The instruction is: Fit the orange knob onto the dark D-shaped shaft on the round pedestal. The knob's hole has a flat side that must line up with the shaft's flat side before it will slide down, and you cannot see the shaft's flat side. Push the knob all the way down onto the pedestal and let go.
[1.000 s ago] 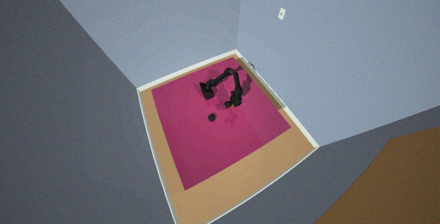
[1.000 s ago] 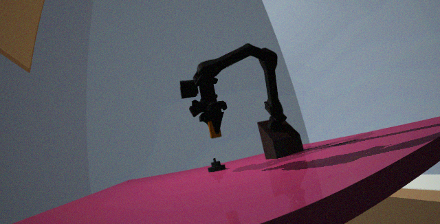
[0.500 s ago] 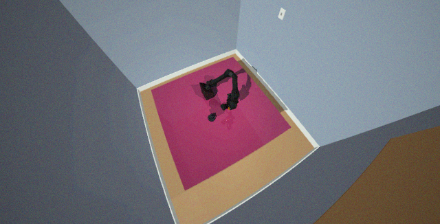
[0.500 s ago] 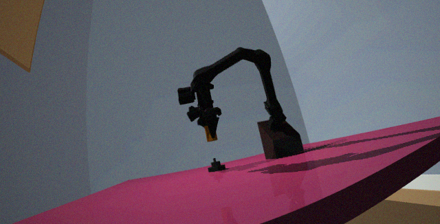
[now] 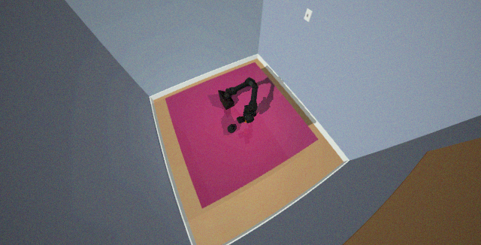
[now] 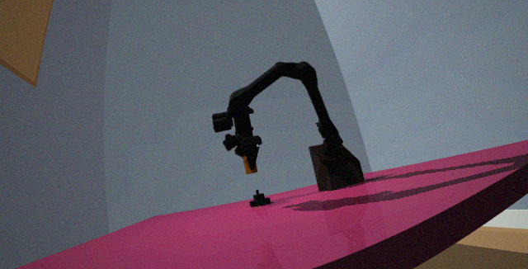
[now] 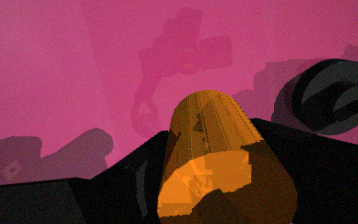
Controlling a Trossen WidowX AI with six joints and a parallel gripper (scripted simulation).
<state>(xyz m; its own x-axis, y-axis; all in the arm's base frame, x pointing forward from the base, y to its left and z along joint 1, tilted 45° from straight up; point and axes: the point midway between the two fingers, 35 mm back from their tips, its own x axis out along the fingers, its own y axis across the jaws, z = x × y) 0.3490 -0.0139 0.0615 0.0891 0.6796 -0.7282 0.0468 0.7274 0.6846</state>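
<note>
The orange knob [image 6: 248, 166] [image 7: 210, 125] is held between the fingers of my gripper [image 6: 251, 165], which is shut on it. In the wrist view the knob's ribbed side and its broad end show; its hole is hidden. In the top view only a speck of orange shows. The dark round pedestal [image 5: 231, 128] [image 6: 260, 202] [image 7: 317, 107] stands on the pink top with its thin shaft [image 6: 257, 192] upright. In the exterior view the knob hangs well above the pedestal, apart from it. In the wrist view the pedestal lies to the right of the knob.
The pink top [image 5: 210, 170] [image 6: 198, 236] [image 7: 40, 65] carries the arm's dark base [image 5: 226, 100] [image 6: 336, 170], which stands behind the pedestal. Shadows of the arm fall on the top. A brown surface [image 5: 263, 204] borders the pink area in the top view.
</note>
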